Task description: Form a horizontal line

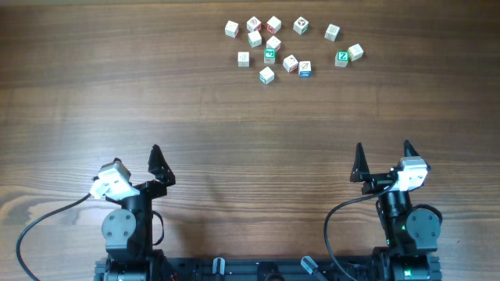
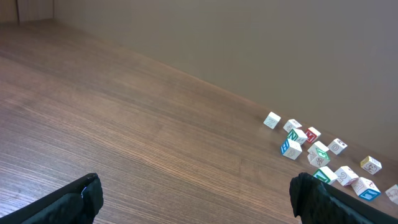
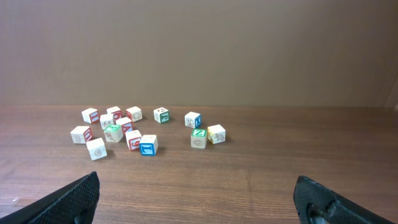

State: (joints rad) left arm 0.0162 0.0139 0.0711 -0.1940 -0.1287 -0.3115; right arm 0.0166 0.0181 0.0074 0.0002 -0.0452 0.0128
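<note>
L fingers (image 2: 81, 202) & R fingers (image 3: 74, 204) wide open, empty; cubes (image 1: 269, 55) clustered loose on table (image 1: 234, 117), far off.

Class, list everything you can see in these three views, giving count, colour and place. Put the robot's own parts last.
blocks: fourteen, whitish with red, green or blue prints, loose cluster at the table's far side, no row formed
table: one, brown wood, under everything
wall: one, plain tan, behind the table
cables: two, black, looping beside the bases
arms: two, black, near edge
left end effector: one, black, open, empty
right end effector: one, black, open, empty
</note>
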